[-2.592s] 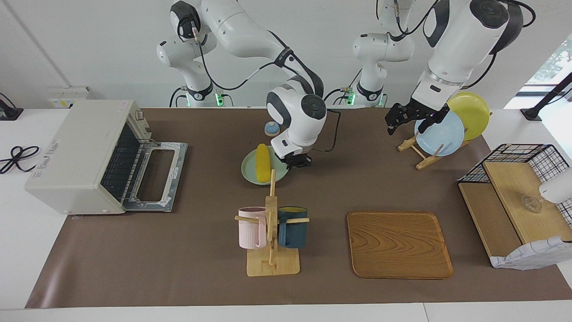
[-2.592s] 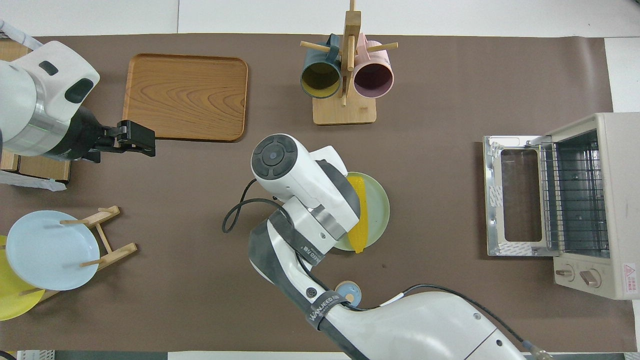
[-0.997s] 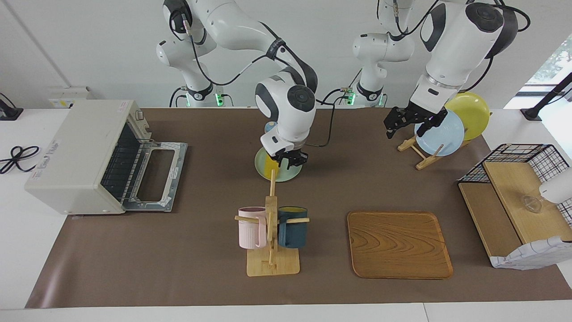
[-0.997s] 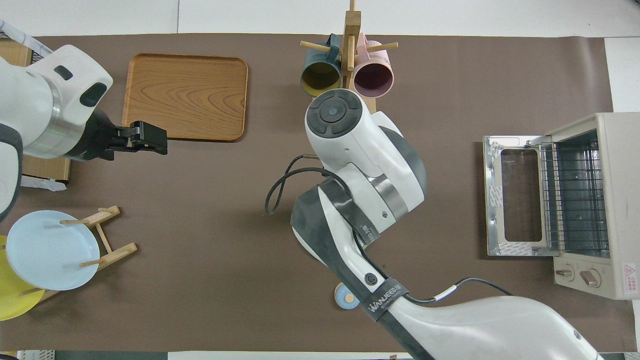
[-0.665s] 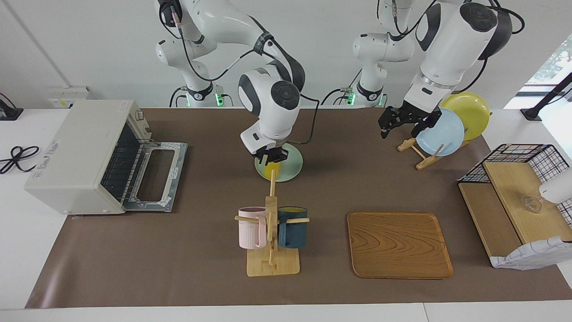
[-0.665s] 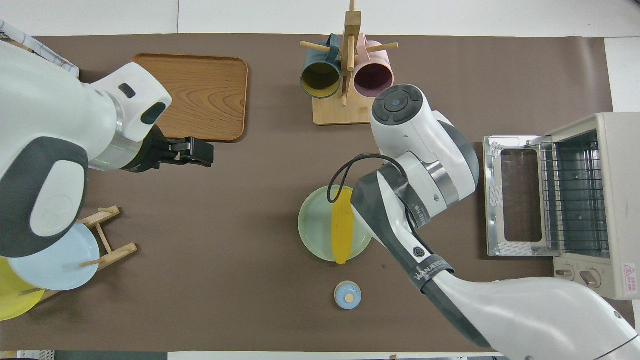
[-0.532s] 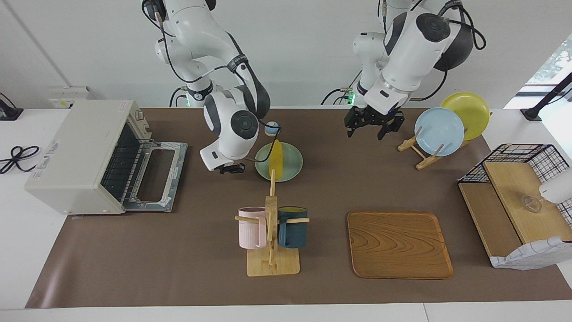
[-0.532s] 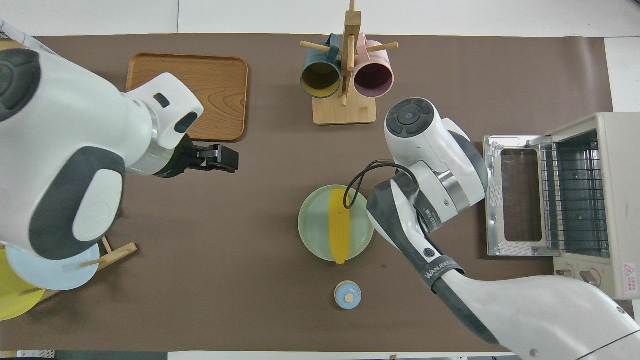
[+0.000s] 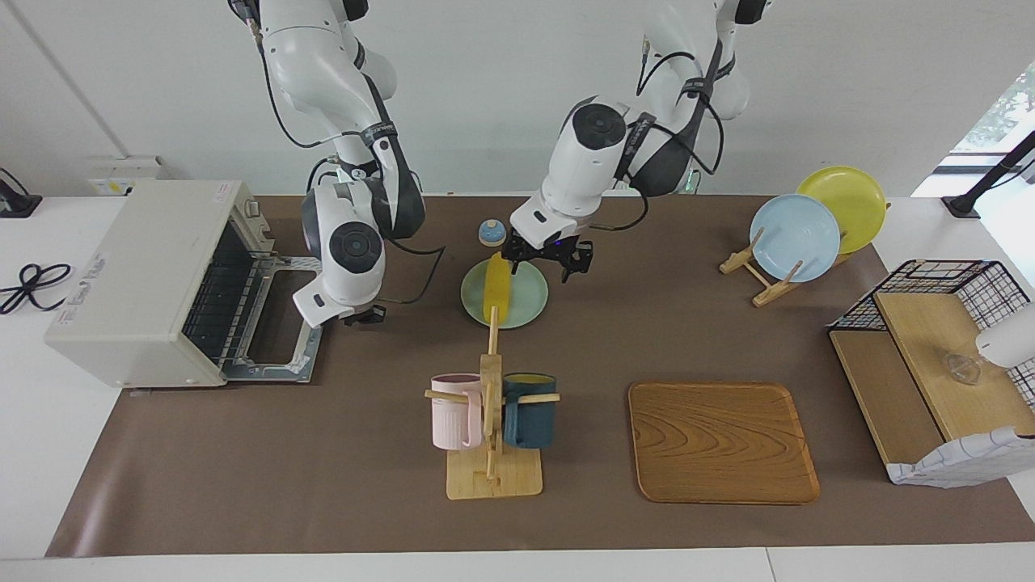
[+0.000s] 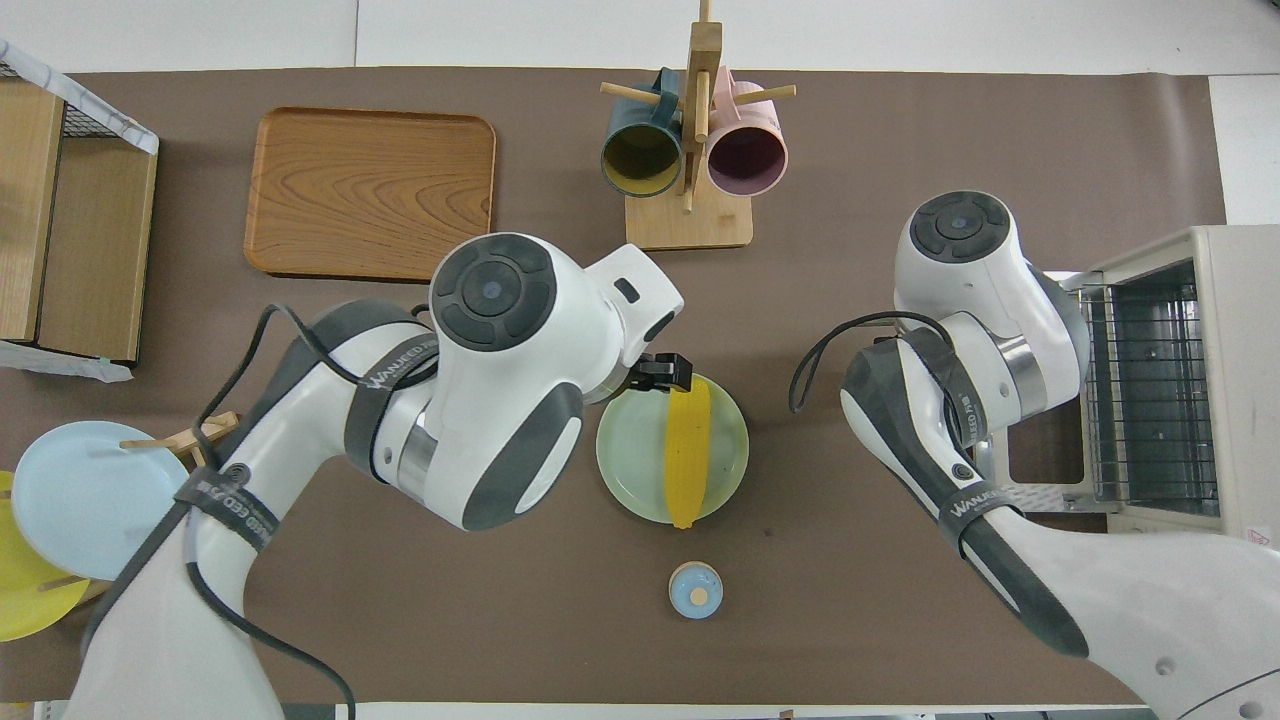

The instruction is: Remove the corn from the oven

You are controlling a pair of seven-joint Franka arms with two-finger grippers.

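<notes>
- Corn (image 9: 496, 289): lies on the green plate (image 9: 527, 295) at the centre of the facing frame, outside the oven (image 9: 137, 275).
- Oven: at my right arm's end of the worktop (image 9: 323, 453) (door (image 9: 279, 319) dropped open).
- My left gripper (image 9: 547, 260): fingers spread and holding nothing, over the plate's rim, upper centre.
- My right gripper (image 9: 363, 316): low by the door's corner. I cannot tell whether it is spread or closed.

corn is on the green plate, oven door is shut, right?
Not quite. The corn does lie on the green plate, but the oven door is dropped open, not shut. The facing view shows it flat on the table in front of the oven, with the rack visible inside.
</notes>
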